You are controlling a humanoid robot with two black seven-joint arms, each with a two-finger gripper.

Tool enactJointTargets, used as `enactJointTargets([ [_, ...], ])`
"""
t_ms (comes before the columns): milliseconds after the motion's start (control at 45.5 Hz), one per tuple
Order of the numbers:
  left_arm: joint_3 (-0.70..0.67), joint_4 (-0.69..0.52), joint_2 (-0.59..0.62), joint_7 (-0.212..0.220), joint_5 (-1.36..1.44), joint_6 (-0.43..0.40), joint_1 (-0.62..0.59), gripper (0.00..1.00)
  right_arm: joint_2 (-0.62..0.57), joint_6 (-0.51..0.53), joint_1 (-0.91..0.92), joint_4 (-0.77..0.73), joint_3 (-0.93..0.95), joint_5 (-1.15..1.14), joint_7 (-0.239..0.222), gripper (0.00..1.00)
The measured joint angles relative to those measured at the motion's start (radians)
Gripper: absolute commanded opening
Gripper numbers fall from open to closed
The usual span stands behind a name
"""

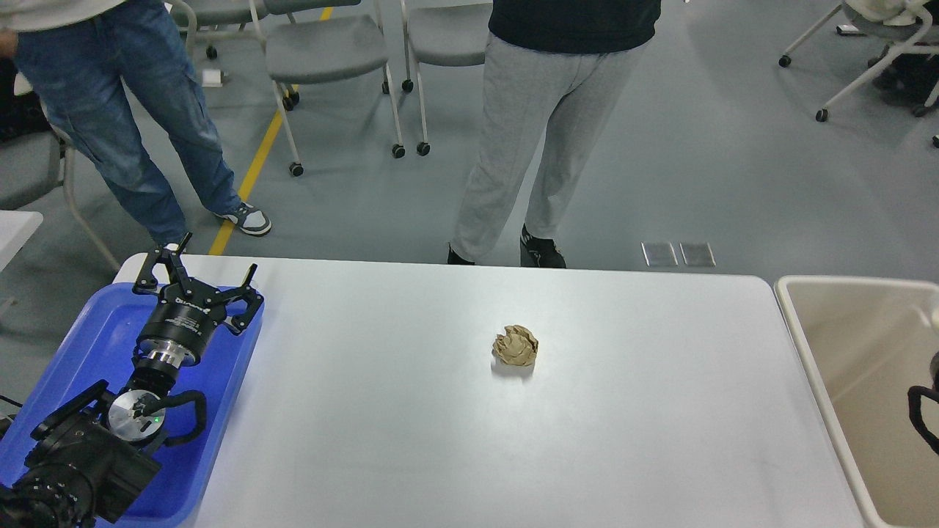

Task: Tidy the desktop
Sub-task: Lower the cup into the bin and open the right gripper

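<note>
The white desktop (411,440) fills the lower middle of the head view. A crumpled brown paper ball (515,346) lies alone near its centre. My left gripper (214,261) hangs over the far end of the blue tray (81,352) at the desktop's left edge. Its fingers are spread open and hold nothing. It is far to the left of the paper ball. Only a small black part of my right arm (924,411) shows at the right edge, over the beige bin; its gripper is out of view.
A beige rectangular bin (843,345) stands against the desktop's right end. Two people (543,132) stand just beyond the far edge. Wheeled chairs (330,51) stand behind them on the grey floor.
</note>
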Motion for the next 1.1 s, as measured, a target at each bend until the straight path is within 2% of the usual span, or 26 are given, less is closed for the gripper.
enactJointTargets([
  [285,0.000,0.000,0.000,0.000,0.000,0.000,0.000,1.00,0.098,0.110,-0.075,-0.181,0.269,0.007,-0.134,0.00],
  [483,0.000,0.000,0.000,0.000,0.000,0.000,0.000,1.00,0.123,0.188,-0.096,-0.232,0.420,0.012,-0.188,0.00],
  [571,0.000,0.000,0.000,0.000,0.000,0.000,0.000,1.00,0.128,0.210,-0.099,-0.241,0.452,0.013,-0.196,0.00],
  [593,0.000,0.000,0.000,0.000,0.000,0.000,0.000,1.00,0.129,0.215,-0.101,-0.243,0.460,0.013,-0.199,0.02],
  [637,0.000,0.000,0.000,0.000,0.000,0.000,0.000,1.00,0.132,0.227,-0.104,-0.250,0.476,0.013,-0.203,0.15],
  [725,0.000,0.000,0.000,0.000,0.000,0.000,0.000,1.00,0.136,0.243,-0.110,-0.265,0.497,0.014,-0.209,0.48],
  [856,0.000,0.000,0.000,0.000,0.000,0.000,0.000,1.00,0.140,0.257,-0.119,-0.291,0.517,0.014,-0.214,0.81],
  [988,0.000,0.000,0.000,0.000,0.000,0.000,0.000,1.00,0.141,0.265,-0.123,-0.309,0.526,0.011,-0.217,0.86],
  [1098,0.000,0.000,0.000,0.000,0.001,0.000,0.000,1.00,0.142,0.268,-0.126,-0.325,0.528,0.009,-0.218,0.99],
])
